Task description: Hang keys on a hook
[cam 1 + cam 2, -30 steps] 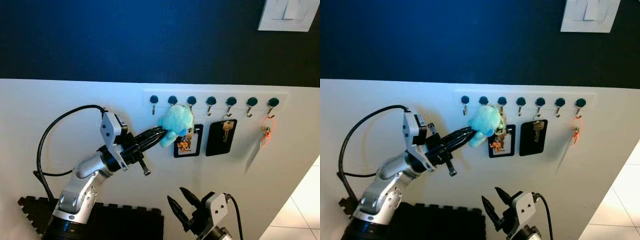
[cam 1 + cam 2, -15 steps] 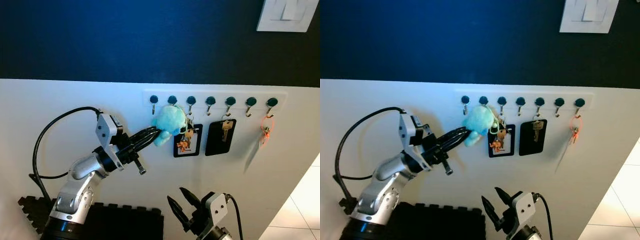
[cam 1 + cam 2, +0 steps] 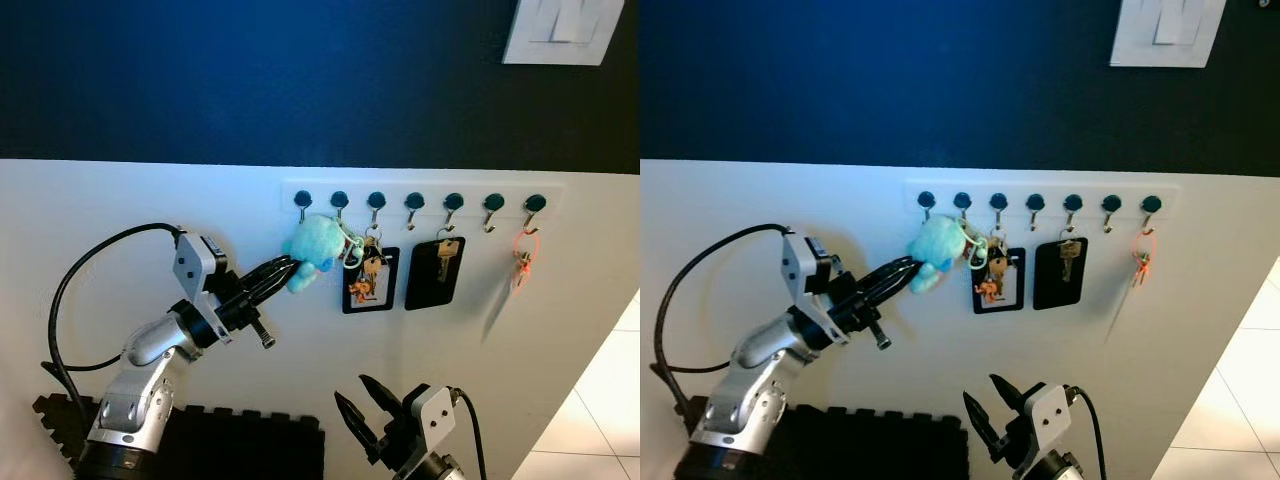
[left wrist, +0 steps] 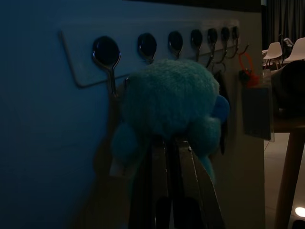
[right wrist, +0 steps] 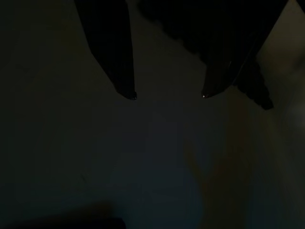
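Observation:
A fluffy light-blue plush keychain (image 3: pixel 312 243) hangs in front of the white hook rack (image 3: pixel 420 190), just below its first two hooks. My left gripper (image 3: pixel 286 268) is shut on the plush from the lower left. A greenish ring (image 3: pixel 350 250) trails from the plush toward the third hook (image 3: pixel 376 205), below which some keys hang with a card holder; I cannot tell whether the ring rests on the hook. In the left wrist view the plush (image 4: pixel 169 102) sits above my fingers (image 4: pixel 161 191), with the hooks (image 4: pixel 106 50) behind. My right gripper (image 3: pixel 365 415) hangs low and open, and its fingertips (image 5: pixel 131 93) are apart in the dark right wrist view.
Two black card holders (image 3: pixel 436 280) hang on the rack, one with a brass key (image 3: pixel 447 248). An orange key loop (image 3: pixel 523 258) hangs on the last hook. A light switch (image 3: pixel 560 30) is on the dark blue wall. A black foam mat (image 3: pixel 200 440) lies below; tiled floor (image 3: pixel 600 400) is at right.
My left gripper has drawn the plush to the left along the rack, from below the second and third hooks to below the first two. The view has shifted slightly.

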Controlling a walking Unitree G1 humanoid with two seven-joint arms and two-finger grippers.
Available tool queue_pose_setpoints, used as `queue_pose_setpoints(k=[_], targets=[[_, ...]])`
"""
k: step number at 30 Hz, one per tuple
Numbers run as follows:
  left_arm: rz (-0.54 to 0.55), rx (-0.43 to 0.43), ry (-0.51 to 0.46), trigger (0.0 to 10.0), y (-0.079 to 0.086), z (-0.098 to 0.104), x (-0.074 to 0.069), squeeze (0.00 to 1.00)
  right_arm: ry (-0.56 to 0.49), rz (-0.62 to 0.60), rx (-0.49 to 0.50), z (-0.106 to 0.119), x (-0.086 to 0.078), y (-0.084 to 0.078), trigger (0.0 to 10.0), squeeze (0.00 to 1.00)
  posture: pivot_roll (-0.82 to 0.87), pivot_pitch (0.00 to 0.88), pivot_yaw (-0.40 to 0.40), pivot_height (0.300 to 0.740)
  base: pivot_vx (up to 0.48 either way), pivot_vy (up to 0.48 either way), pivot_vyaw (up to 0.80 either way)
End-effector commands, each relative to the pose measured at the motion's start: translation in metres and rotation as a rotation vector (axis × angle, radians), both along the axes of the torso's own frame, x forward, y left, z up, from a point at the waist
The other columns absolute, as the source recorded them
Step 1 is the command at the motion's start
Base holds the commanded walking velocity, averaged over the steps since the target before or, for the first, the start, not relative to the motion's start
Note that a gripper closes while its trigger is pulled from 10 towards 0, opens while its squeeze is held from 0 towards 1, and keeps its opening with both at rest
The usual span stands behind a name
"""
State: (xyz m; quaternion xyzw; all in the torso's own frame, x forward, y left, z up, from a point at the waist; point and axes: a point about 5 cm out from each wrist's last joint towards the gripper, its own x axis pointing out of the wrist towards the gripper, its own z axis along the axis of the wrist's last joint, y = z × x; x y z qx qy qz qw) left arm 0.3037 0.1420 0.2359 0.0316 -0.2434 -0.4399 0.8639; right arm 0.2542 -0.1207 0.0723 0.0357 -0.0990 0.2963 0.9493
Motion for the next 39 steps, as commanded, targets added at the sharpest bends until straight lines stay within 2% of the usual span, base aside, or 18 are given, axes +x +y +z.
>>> queue_pose_setpoints(k=[1,6,16,30,31,32,34,35,36,38,39], targets=[[0.035,0.022,0.011,10.0,0.009,-0.004,0.000,0.00,0.016,-0.002,0.009,-0.002,-0.002,-0.001,10.0,0.00,0.03,0.031,0.025,0.740,0.000,0.000,0.00],[0.038,0.027,0.022,10.0,0.010,-0.008,0.000,0.00,0.016,-0.003,0.008,-0.002,-0.002,-0.001,10.0,0.00,0.04,0.033,0.025,0.740,0.000,0.000,0.00],[0.032,0.085,0.085,10.0,0.009,-0.028,-0.003,0.00,0.017,-0.006,0.004,-0.003,-0.002,-0.001,10.0,0.00,0.04,0.035,0.025,0.740,0.000,0.000,0.00],[0.030,0.089,0.103,10.0,0.002,-0.032,-0.004,0.00,0.015,-0.010,0.005,-0.002,-0.001,0.000,10.0,0.00,0.04,0.038,0.024,0.740,0.000,0.000,0.00],[0.023,0.082,0.114,10.0,0.001,-0.032,-0.004,0.11,0.014,-0.012,0.004,-0.002,0.000,0.000,10.0,0.00,0.04,0.039,0.025,0.740,0.000,0.000,0.00],[0.019,0.074,0.118,10.0,0.000,-0.032,-0.004,0.34,0.013,-0.014,0.004,-0.002,0.000,0.000,10.0,0.00,0.04,0.039,0.026,0.740,0.000,0.000,0.00],[0.019,0.074,0.118,10.0,0.000,-0.032,-0.004,0.34,0.013,-0.014,0.004,-0.002,0.000,0.000,10.0,0.00,0.04,0.039,0.026,0.740,0.000,0.000,0.00],[0.006,0.050,0.122,10.0,-0.001,-0.031,-0.004,0.74,0.012,-0.016,0.005,-0.002,0.000,0.000,10.0,0.00,0.04,0.040,0.026,0.740,0.000,0.000,0.00],[0.006,0.050,0.122,10.0,-0.001,-0.031,-0.004,0.74,0.012,-0.016,0.005,-0.002,0.000,0.000,10.0,0.00,0.04,0.040,0.026,0.740,0.000,0.000,0.00],[-0.010,0.031,0.124,10.0,-0.002,-0.029,-0.005,1.00,0.011,-0.017,0.007,-0.002,0.000,0.000,10.0,0.00,0.04,0.040,0.026,0.740,0.000,0.000,0.00],[-0.010,0.031,0.124,10.0,-0.002,-0.029,-0.005,1.00,0.011,-0.017,0.007,-0.002,0.000,0.000,10.0,0.00,0.04,0.040,0.026,0.740,0.000,0.000,0.00]])
